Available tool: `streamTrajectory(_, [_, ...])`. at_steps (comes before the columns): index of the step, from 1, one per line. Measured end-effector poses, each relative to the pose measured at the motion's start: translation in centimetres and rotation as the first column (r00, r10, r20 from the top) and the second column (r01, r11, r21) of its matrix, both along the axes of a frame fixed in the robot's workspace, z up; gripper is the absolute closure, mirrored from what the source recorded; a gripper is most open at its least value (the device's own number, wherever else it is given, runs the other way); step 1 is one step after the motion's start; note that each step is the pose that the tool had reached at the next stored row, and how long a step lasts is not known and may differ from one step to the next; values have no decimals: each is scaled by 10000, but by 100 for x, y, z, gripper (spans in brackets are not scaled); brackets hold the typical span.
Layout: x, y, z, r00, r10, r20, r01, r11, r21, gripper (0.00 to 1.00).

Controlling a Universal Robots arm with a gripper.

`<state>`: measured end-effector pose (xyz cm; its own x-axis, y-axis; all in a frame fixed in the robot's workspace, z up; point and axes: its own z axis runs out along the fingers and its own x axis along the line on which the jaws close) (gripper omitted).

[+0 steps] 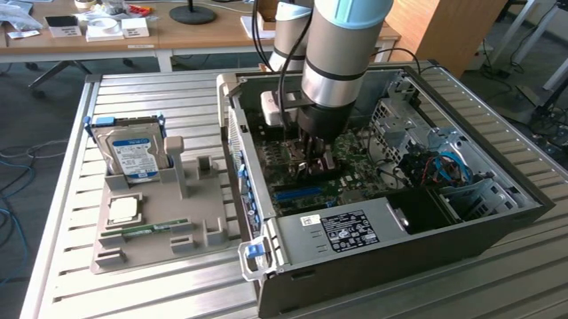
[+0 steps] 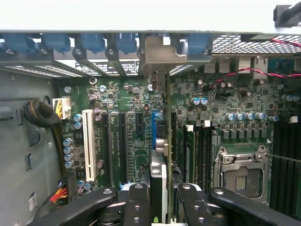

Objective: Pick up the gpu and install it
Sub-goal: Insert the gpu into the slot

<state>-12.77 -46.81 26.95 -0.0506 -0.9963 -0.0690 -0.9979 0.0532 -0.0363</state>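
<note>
- Gripper [image 2: 164,208]: black fingers [image 2: 138,205] nearest the wrist camera, jaws drawn almost together and clamped on the gpu. The narrow gap suits so thin a card.
- Gpu [image 2: 159,181]: held edge-on and upright between the fingers, inside the case above the motherboard [image 2: 127,94].
- Bracket [image 2: 162,52]: silvery end of the gpu, turned to the case's rear wall among the blue clips [image 2: 94,42]. Judged: the card is carried this way so its lower edge faces a slot and the bracket meets a rear opening.
- Blue slot [image 2: 154,125]: runs along the card's line, directly under it. The card looks lined up with it; whether it is seated cannot be told.
- White slot [image 2: 88,143]: vacant, parallel, well to one side of the card.
- Processor socket [image 2: 242,176]: on the card's other side, apart from it.
- Case [image 1: 426,259]: lies on its side on the table [image 1: 159,93], open face up, likely so the arm [image 1: 342,46] can come in from above.
- Tray [image 1: 159,256]: at the exterior view's left of the case, well apart from the gripper.
- Hard drive [image 1: 133,149]: stands upright in the tray's holder.
- Memory stick [image 1: 146,229]: stands on its long edge in the tray.
- Square chip [image 1: 124,211]: lies flat, just beside the stick.
</note>
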Motion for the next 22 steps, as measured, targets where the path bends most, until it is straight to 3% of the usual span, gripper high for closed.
streamTrajectory(14, [0, -1, -29, 10000, 3, 6, -3, 10000, 0, 73])
streamTrajectory(22, [-1, -23, -31, 10000, 4, 6, -4, 10000, 0, 73])
